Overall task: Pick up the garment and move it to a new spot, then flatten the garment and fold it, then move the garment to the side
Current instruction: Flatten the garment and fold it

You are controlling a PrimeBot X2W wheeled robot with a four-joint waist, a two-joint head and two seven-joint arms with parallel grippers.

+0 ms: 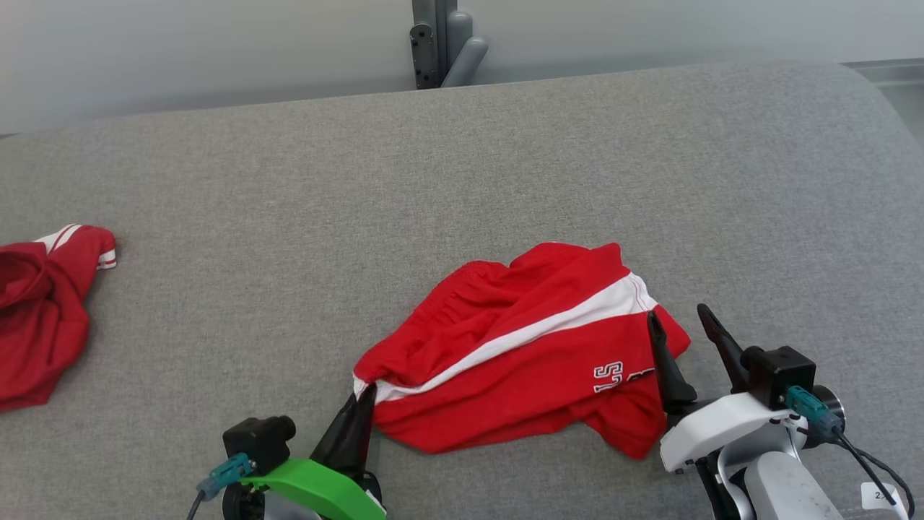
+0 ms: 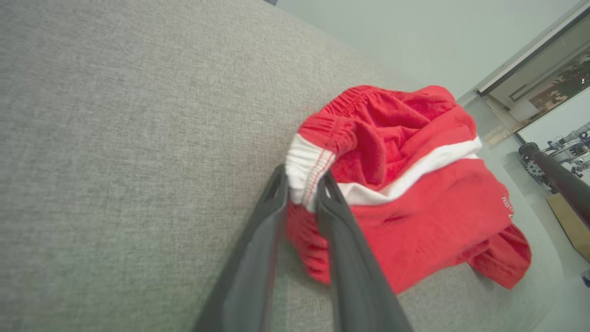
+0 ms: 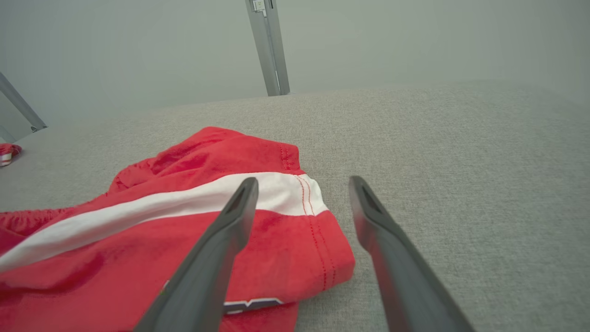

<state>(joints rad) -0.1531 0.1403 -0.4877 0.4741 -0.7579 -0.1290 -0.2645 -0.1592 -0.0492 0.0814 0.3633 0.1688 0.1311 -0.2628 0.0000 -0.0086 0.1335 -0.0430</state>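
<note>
The garment (image 1: 520, 354) is a pair of red shorts with a white side stripe and white lettering. It lies crumpled on the grey padded table (image 1: 289, 180), near the front. My left gripper (image 1: 364, 393) is at its left corner. In the left wrist view the two dark fingers pinch the white end of the waistband (image 2: 306, 173), so the left gripper (image 2: 302, 184) is shut on the garment (image 2: 415, 184). My right gripper (image 1: 678, 321) stands open at the garment's right hem. One finger (image 3: 230, 221) hovers over the red cloth (image 3: 184, 230), the other (image 3: 373, 221) over bare table.
A second red garment with white trim (image 1: 43, 310) lies bunched at the table's left edge. A grey metal post (image 1: 440, 43) rises behind the table's far edge. Bare grey surface stretches behind and to the right of the shorts.
</note>
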